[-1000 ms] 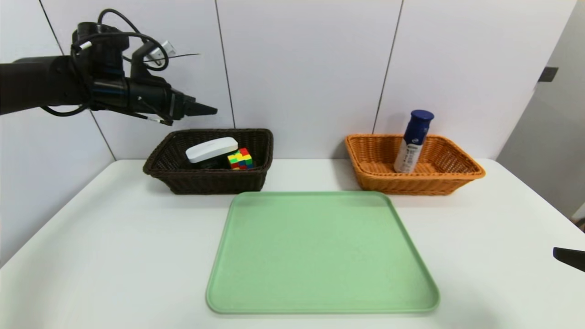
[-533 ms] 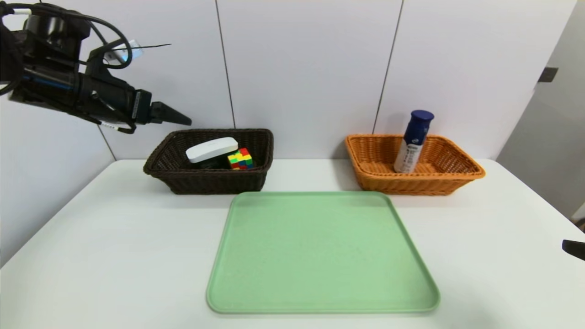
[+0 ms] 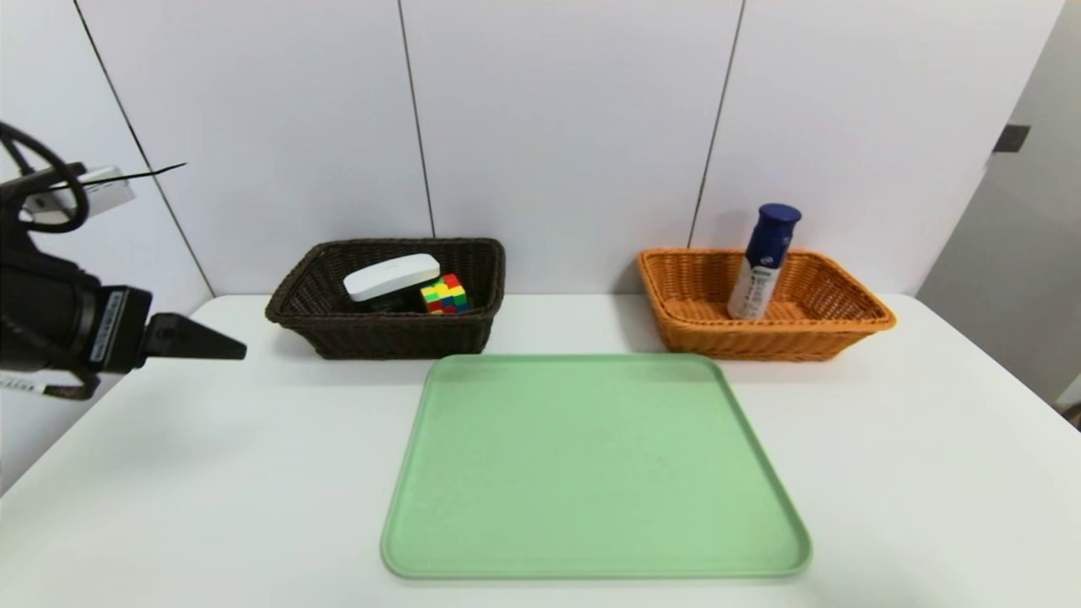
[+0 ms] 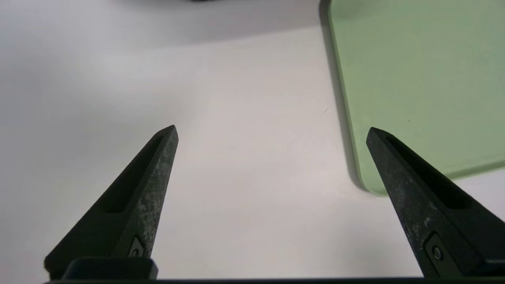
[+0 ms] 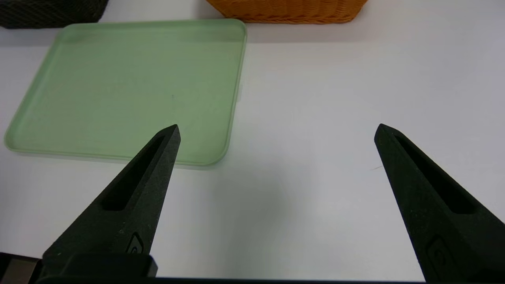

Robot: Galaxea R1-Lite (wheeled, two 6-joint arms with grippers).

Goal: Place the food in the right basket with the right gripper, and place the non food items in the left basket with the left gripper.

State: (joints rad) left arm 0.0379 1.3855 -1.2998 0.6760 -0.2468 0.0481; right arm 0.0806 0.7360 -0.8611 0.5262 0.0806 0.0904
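Wicker baskets (image 3: 388, 338) (image 3: 764, 338), woven, flared; smooth tray (image 3: 591, 540).

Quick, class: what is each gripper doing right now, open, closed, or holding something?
Left gripper: open, holding nothing, above the table beside the green tray.
Right gripper: open, holding nothing.

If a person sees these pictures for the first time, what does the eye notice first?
First the green tray, bare, in the middle of the white table. Behind it stand the dark brown basket holding a puzzle cube and white case, and the orange basket holding a blue-capped bottle.
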